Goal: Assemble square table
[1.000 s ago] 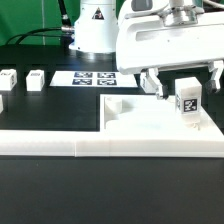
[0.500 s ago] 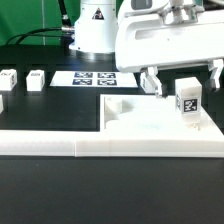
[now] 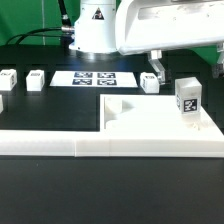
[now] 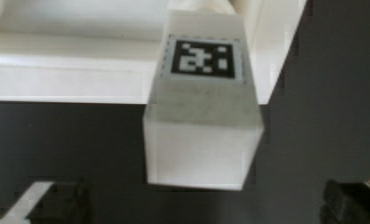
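The square table's white slab lies on the black table at the exterior view's right, behind the low white wall. One white leg with a tag on its side stands upright on the slab's right part. My gripper hangs open just above that leg and touches nothing. In the wrist view the leg runs down between my dark fingertips, apart from both, and my gripper holds nothing. The slab shows behind the leg.
Loose tagged legs lie at the exterior view's left, and another leg lies behind the slab. The marker board lies at the back, by the robot base. The long white wall runs across the front.
My gripper has risen from around the upright leg to just above it, still open. The leg stays standing on the slab.
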Robot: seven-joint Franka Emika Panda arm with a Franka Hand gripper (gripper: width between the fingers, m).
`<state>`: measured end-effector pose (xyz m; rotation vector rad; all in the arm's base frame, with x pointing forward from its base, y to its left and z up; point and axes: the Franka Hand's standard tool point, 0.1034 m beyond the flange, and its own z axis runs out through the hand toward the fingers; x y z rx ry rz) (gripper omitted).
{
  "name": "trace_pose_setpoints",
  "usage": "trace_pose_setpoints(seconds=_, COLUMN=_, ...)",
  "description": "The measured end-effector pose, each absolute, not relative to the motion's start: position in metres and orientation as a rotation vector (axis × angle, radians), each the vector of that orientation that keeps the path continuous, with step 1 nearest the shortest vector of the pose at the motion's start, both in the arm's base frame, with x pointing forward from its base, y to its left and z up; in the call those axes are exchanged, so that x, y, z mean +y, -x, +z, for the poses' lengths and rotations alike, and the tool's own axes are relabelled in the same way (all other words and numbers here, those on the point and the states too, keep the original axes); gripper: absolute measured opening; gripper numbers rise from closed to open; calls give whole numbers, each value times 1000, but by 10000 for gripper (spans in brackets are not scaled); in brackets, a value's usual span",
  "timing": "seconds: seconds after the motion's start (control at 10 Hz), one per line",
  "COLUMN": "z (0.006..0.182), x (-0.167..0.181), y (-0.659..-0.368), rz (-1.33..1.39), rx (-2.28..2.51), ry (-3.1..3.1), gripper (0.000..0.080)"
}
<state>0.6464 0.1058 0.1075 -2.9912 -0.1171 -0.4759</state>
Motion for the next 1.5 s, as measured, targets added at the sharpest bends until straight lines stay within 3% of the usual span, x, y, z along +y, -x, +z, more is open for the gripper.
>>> trace_pose_setpoints(seconds=0.6, z=83, x=110, y=-622, rz=204, rx=-84, ry=3004, gripper=649)
trace_pose_setpoints(seconds=1.0, z=80, x=114, y=-628, rz=253, rx=-95, ry=2997, gripper=649)
trace_pose_setpoints(seconds=1.2, z=80, x=114, y=-628, rz=253, rx=-94, ry=2997, gripper=405)
trace_pose_setpoints(seconds=1.3, z=80, x=114, y=-628, rz=253, rx=-94, ry=2998, gripper=405)
trace_pose_setpoints(seconds=1.4, z=80, x=113, y=-628, rz=254, rx=-93, ry=2998, gripper=290)
trace_pose_setpoints(seconds=1.5, z=80, x=113, y=-628, rz=254, rx=-85, ry=2998, gripper=290)
